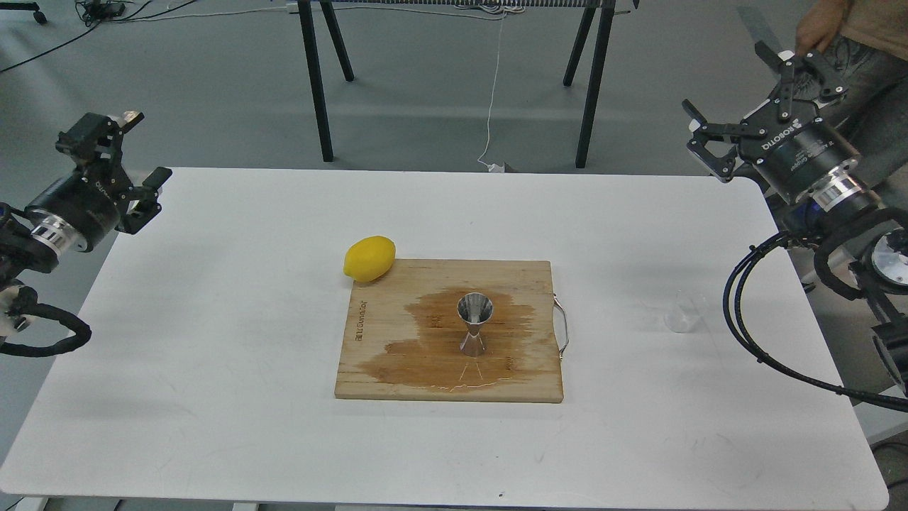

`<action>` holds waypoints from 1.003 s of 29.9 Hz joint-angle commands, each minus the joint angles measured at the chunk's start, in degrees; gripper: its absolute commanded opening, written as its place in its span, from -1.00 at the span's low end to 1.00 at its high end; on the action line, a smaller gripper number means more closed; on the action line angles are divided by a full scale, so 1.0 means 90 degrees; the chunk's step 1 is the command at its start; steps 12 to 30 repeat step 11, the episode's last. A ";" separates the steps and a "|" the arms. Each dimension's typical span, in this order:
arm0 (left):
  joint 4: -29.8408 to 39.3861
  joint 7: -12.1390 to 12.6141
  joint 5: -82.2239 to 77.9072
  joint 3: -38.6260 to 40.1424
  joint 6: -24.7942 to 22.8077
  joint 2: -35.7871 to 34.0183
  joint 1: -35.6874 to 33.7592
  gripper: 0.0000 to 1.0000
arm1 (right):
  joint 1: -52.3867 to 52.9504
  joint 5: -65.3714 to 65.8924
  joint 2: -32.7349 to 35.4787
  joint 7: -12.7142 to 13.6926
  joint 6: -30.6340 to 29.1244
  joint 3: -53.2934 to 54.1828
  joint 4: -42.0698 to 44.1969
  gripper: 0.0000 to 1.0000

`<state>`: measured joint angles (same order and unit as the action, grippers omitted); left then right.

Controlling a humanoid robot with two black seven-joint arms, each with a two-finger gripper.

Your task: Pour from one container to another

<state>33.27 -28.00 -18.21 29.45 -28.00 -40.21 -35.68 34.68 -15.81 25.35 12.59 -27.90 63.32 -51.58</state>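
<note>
The steel jigger (pixel 474 324) stands upright in the middle of a wet patch on the wooden cutting board (pixel 383 380). A small clear glass vessel (pixel 684 313) stands on the white table to the right of the board, faint against the surface. My right gripper (pixel 738 89) is raised high beyond the table's far right corner, open and empty, well above and behind the glass. My left gripper (pixel 124 152) hangs open and empty at the table's far left edge, far from the board.
A yellow lemon (pixel 369 257) lies at the board's far left corner. The board has a metal handle (pixel 564 328) on its right side. A person (pixel 851 42) stands behind the right gripper. Black trestle legs (pixel 316 78) stand beyond the white table (pixel 213 369).
</note>
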 commanded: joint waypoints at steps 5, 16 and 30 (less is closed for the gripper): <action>0.0034 0.0000 0.0012 0.0019 0.0000 -0.0015 -0.0029 0.96 | 0.0004 -0.0001 -0.0053 -0.0022 -0.0011 0.0005 0.0116 0.97; 0.0444 0.0000 0.0022 0.0224 0.0000 -0.0405 -0.0196 0.96 | 0.0053 -0.0001 -0.0053 -0.0061 -0.0011 0.0035 0.0145 0.97; 0.0444 0.0000 0.0022 0.0224 0.0000 -0.0405 -0.0196 0.96 | 0.0053 -0.0001 -0.0053 -0.0061 -0.0011 0.0035 0.0145 0.97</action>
